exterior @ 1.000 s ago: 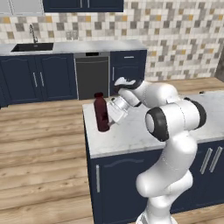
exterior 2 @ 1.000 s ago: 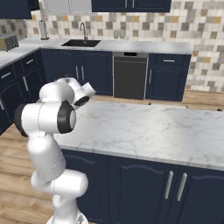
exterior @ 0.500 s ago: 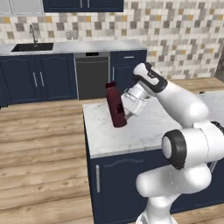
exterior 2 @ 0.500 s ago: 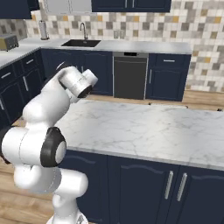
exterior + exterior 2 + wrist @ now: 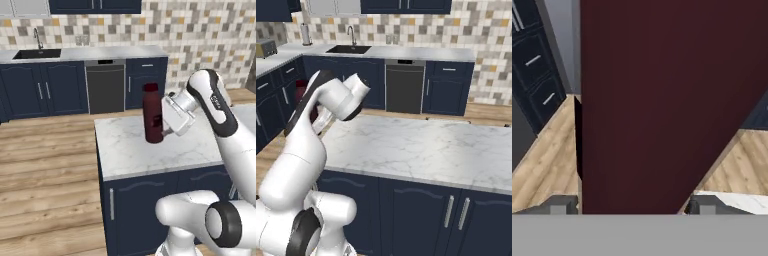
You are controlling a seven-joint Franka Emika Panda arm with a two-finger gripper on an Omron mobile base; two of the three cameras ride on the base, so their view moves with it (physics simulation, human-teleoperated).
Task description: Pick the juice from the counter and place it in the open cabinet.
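The juice (image 5: 151, 114), a dark maroon bottle with a red cap, stands upright just over the left part of the island counter (image 5: 129, 150). My gripper (image 5: 163, 123) is shut on its lower body from the right side. In the hand view the juice (image 5: 662, 100) is a wide maroon surface, with my gripper (image 5: 632, 205) clamped around it and one fingertip on each side. In the right base view my arm hides most of the juice (image 5: 300, 91). A plain dark navy wall cabinet corner (image 5: 276, 7) sits at the upper left; I cannot tell whether it is open.
Behind the island, a grey counter with a black sink (image 5: 37, 53) runs over navy base cabinets and a dishwasher (image 5: 105, 87). A toaster (image 5: 266, 48) and a paper towel roll (image 5: 305, 34) stand on the left counter. Wooden floor lies between.
The arm has swung the juice to the right over the island in the left base view. The bottle was tilted half a second ago and is upright now.
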